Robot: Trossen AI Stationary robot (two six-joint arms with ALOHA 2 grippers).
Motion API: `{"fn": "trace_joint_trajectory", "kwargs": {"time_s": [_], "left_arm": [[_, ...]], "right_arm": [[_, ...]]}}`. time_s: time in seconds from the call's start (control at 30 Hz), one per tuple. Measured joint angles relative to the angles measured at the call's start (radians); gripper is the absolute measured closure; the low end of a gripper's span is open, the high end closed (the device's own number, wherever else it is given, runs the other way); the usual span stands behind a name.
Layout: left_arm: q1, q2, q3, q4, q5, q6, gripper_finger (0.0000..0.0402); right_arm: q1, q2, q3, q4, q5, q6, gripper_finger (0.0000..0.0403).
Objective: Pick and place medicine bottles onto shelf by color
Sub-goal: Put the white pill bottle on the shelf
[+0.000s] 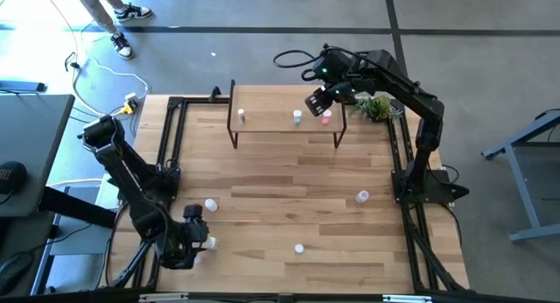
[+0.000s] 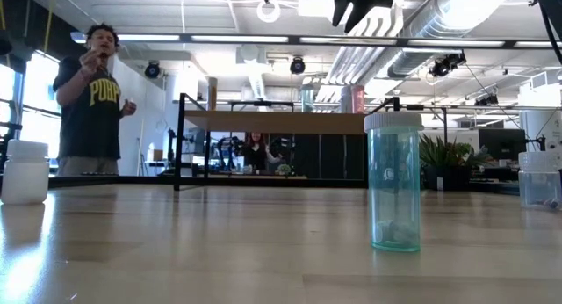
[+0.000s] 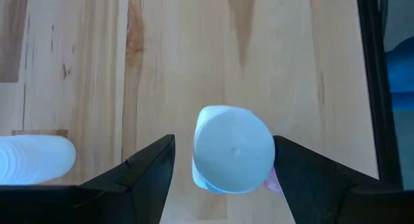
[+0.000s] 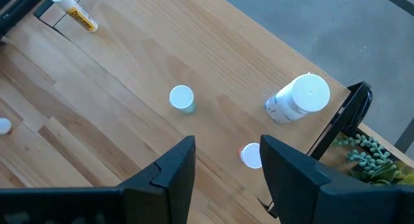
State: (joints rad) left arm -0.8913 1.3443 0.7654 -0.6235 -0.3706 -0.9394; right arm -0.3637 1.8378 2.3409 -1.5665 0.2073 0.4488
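My left gripper [image 1: 199, 243] is open at the table's near left corner, pointing down. Its fingers stand on either side of a white-capped bottle with a white body [image 3: 233, 149]. Another white bottle [image 3: 32, 159] is close beside it. My right gripper [image 4: 226, 166] is open and hovers above the shelf [image 1: 271, 100], over a small red-tinted bottle [image 4: 250, 156] that stands on the board. A teal bottle [image 4: 182, 98], a large white bottle [image 4: 299, 98] and a yellow-labelled bottle also rest on the shelf. My left gripper comes at the white bottle from above, one finger on each side of its white cap [image 3: 255, 153]. One finger [image 3: 291, 166] stands right at the cap's edge, and I cannot tell whether it touches. The bottle stands on the table.
More bottles stand on the table: a teal one [image 2: 393, 181] near the near edge, one toward the right [image 1: 362, 196], one at the left [image 1: 211, 204]. A green plant [image 1: 378, 107] sits by the shelf's right end. A person [image 2: 92, 97] stands beyond the table.
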Motion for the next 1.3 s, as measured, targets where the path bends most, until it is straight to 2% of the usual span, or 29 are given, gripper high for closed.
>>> {"fn": "trace_joint_trajectory", "kwargs": {"time_s": [0.23, 0.57, 0.77, 1.03, 1.3], "left_arm": [[0.000, 0.032, 0.000, 0.000, 0.000, -0.005, 0.0164], [0.000, 0.032, 0.000, 0.001, -0.006, -0.012, 0.0240], [0.008, 0.018, 0.002, 0.000, -0.007, -0.019, 0.0239], [0.086, -0.085, 0.002, -0.052, -0.007, 0.053, 0.0235], [0.238, -0.258, 0.003, -0.061, -0.008, 0.210, 0.0235]], "right_arm": [[0.000, 0.000, 0.000, 0.000, 0.000, 0.000, 0.0238], [0.000, 0.000, 0.000, 0.000, 0.000, -0.002, 0.0238], [0.000, 0.000, 0.000, 0.000, 0.000, -0.003, 0.0238], [0.000, 0.000, 0.000, -0.001, 0.000, -0.003, 0.0238], [0.000, 0.000, 0.000, -0.001, 0.000, -0.003, 0.0238]]}}
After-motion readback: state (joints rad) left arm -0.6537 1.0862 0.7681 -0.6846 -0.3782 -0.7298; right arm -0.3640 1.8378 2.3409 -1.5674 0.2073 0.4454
